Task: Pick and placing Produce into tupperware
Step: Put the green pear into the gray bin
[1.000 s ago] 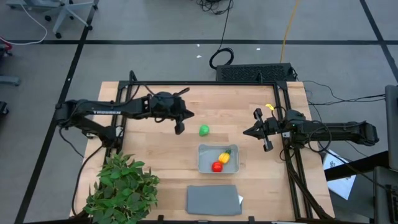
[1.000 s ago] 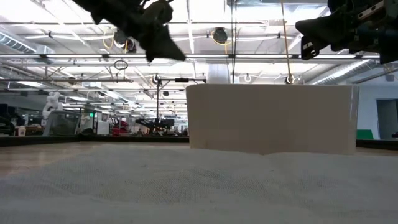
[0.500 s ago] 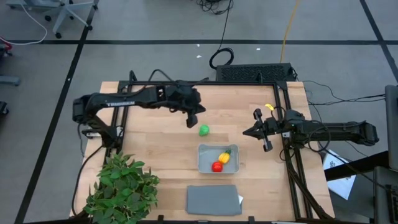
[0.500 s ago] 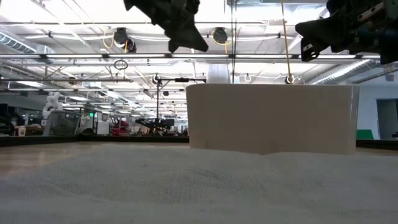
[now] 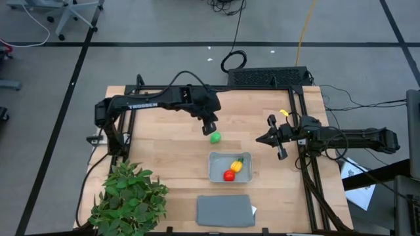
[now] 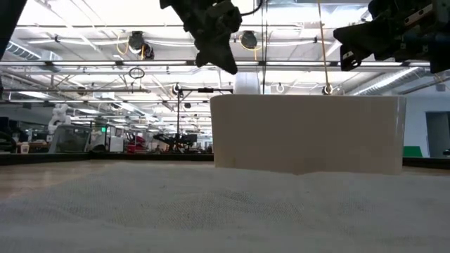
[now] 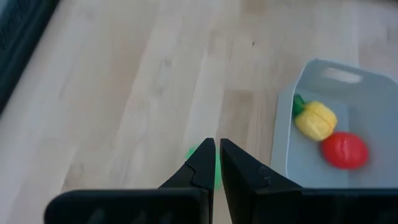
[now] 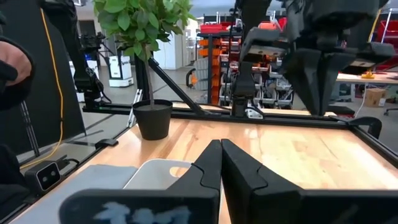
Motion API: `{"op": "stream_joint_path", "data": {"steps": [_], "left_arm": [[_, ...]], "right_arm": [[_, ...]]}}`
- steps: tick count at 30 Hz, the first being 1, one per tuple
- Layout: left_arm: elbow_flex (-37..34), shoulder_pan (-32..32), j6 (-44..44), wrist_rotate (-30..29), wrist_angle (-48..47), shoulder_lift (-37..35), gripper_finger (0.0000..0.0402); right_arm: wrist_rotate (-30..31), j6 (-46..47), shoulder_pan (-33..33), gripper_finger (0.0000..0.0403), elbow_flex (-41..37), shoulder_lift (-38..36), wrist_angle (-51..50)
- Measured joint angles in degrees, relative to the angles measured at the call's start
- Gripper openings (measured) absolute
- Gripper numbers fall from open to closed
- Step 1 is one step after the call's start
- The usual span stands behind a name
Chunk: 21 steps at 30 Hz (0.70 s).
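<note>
Both arms are matte black, built of slim tubular links and chunky joints. The left arm [image 5: 154, 103] bears white "TROSSEN" lettering and a looping black cable. Each hand [image 7: 217, 163] ends in two black, tapered, wedge-shaped fingers.

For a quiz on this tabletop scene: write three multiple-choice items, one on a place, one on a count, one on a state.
1. Where is the green produce?
A. in the tupperware
B. on the bare table beside the tupperware
C. on the lid

2. How many produce pieces lie in the tupperware?
A. none
B. two
C. three

3. How do the left claw's fingers stand?
A. together
B. spread wide
C. clamped on the red piece

Answers: B, it lies on wood outside the rim; B, red and yellow; A, the wrist view shows only a slit.
</note>
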Motion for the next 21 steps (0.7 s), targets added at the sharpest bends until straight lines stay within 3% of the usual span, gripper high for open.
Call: {"op": "stream_joint_path", "data": {"steps": [13,21], "left_arm": [[2.24,-0.45,-0.21,0.22,-4.01,1.0,0.0026],[2.22,-0.96,12.06,0.48,-4.71,1.0,0.0026]], "right_arm": [[0.0,-0.05,0.0,0.0,0.0,0.0,0.12],[0.0,-0.17,0.0,0.0,0.0,0.0,-0.21]]}}
